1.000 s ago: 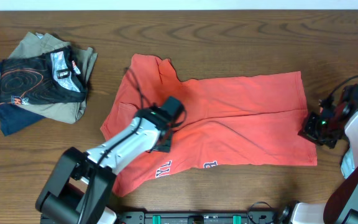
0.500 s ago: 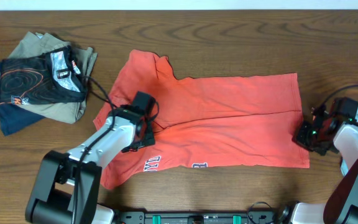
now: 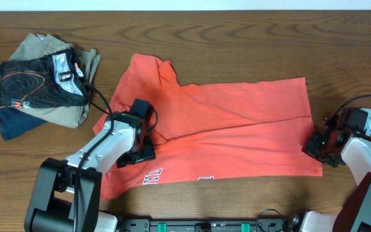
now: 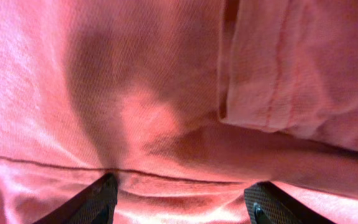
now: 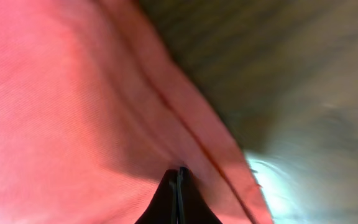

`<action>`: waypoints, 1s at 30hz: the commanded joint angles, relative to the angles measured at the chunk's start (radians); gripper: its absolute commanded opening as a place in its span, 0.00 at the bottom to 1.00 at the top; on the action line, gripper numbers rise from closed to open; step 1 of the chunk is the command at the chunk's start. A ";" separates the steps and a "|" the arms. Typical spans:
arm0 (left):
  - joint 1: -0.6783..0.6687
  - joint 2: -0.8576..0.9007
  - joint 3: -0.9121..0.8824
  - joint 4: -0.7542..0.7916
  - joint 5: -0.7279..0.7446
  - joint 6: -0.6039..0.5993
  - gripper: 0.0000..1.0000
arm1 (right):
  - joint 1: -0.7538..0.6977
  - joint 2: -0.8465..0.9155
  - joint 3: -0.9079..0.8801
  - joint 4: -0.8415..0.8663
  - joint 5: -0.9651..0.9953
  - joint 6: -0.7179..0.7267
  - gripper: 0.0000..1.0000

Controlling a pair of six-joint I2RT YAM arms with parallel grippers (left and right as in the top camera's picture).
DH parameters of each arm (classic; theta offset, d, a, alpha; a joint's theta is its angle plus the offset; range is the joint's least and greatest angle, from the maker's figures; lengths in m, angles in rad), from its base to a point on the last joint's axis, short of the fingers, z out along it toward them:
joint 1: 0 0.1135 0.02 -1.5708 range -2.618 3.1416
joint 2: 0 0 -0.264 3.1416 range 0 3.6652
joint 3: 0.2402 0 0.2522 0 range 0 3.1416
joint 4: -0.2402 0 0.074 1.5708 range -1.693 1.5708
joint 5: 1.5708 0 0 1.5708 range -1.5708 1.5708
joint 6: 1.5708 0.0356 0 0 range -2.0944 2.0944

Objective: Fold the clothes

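Note:
The clothes here are chiefly a coral-red T-shirt point(image 3: 230, 125) lying spread on the wooden table, with white lettering point(image 3: 153, 176) near its front edge. My left gripper point(image 3: 147, 136) rests on the shirt's left part, near a sleeve. In the left wrist view it point(image 4: 182, 205) is open, both fingers point(image 4: 98, 200) pressed onto the cloth with a low ridge of fabric between them. A sleeve hem point(image 4: 253, 118) shows above. My right gripper point(image 3: 317, 145) sits at the shirt's right edge. In the right wrist view it point(image 5: 179, 171) is shut, its tips pinching the red cloth just inside the hem point(image 5: 197, 143).
A pile of other garments point(image 3: 40, 80), khaki, navy and black with an orange print, lies at the back left. Bare wood point(image 3: 250, 38) runs behind the shirt. The arms' bases point(image 3: 63, 200) stand at the front edge.
My left gripper slid left across the shirt and the shirt shifted left with it. My right gripper came in to the right hem and closed on it.

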 commanded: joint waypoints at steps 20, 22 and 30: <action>0.014 -0.133 0.278 -0.006 -0.039 0.334 0.77 | -0.106 0.050 0.422 -0.328 -0.014 0.027 0.22; 0.035 -0.103 0.349 0.023 -0.031 0.354 0.79 | -0.106 0.050 0.488 -0.346 -0.109 0.019 0.28; 0.203 0.133 0.554 0.114 0.209 0.426 0.82 | -0.090 0.051 0.554 -0.319 -0.459 -0.051 0.78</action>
